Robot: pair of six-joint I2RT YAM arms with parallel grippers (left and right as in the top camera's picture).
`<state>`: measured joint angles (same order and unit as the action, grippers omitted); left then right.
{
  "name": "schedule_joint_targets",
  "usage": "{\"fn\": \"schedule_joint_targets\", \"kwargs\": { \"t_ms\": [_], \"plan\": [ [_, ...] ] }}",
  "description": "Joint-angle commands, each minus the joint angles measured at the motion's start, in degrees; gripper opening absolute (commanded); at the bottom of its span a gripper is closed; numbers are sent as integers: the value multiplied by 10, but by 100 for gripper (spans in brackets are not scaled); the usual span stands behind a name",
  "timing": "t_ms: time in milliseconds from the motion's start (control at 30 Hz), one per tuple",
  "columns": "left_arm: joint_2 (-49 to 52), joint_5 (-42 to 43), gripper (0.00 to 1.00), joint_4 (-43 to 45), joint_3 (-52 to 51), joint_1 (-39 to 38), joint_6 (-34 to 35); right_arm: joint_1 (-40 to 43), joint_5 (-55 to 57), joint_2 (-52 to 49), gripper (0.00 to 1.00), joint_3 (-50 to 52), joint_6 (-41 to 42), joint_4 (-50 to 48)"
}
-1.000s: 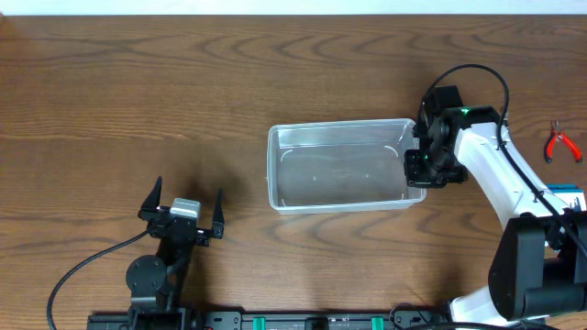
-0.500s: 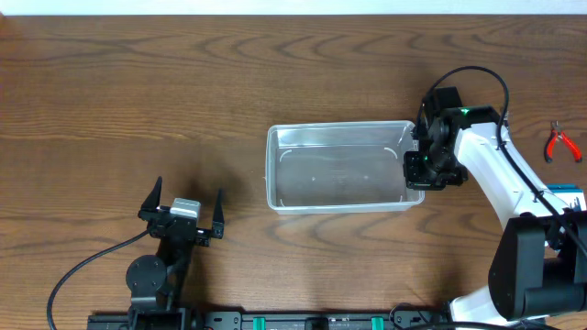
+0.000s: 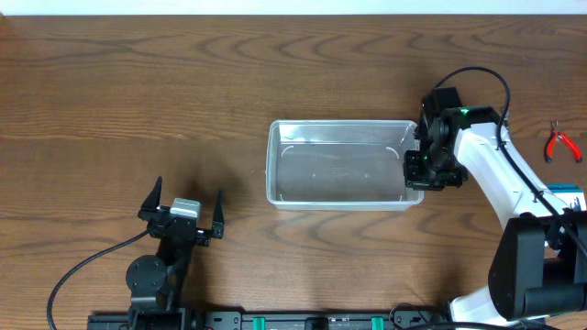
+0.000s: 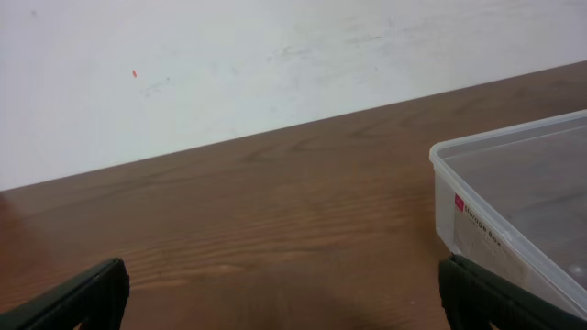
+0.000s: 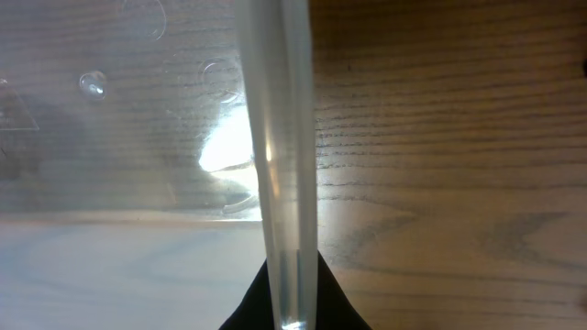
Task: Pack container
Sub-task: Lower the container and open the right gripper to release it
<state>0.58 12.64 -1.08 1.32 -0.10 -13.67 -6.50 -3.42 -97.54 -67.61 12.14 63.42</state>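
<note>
The clear plastic container [image 3: 339, 165] sits at mid-table, empty. My right gripper [image 3: 415, 170] is shut on its right wall; in the right wrist view the clear rim [image 5: 280, 137] runs up from between my dark fingertips [image 5: 246, 307]. My left gripper [image 3: 183, 209] is open and empty near the front left, well clear of the container. In the left wrist view the container's corner [image 4: 514, 202] shows at the right, with my two fingertips [image 4: 78, 298] at the bottom corners.
Red-handled pliers [image 3: 561, 144] lie at the far right edge. A small blue-and-white box [image 3: 570, 194] shows partly behind the right arm. A pale wall borders the table's far side [image 4: 229, 64].
The container has squared up with the table, moved by my right gripper. The left arm has not moved.
</note>
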Motion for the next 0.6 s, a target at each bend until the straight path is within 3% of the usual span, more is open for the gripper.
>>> {"fn": "schedule_joint_targets", "kwargs": {
  "t_ms": [0, 567],
  "plan": [
    [-3, 2, 98, -19, -11, 2, 3, 2, 15, 3, 1, 11, -2, 4],
    [-3, 1, 98, -19, -11, 2, 3, 2, 14, 3, 1, 11, -45, 5]
  ]
}}
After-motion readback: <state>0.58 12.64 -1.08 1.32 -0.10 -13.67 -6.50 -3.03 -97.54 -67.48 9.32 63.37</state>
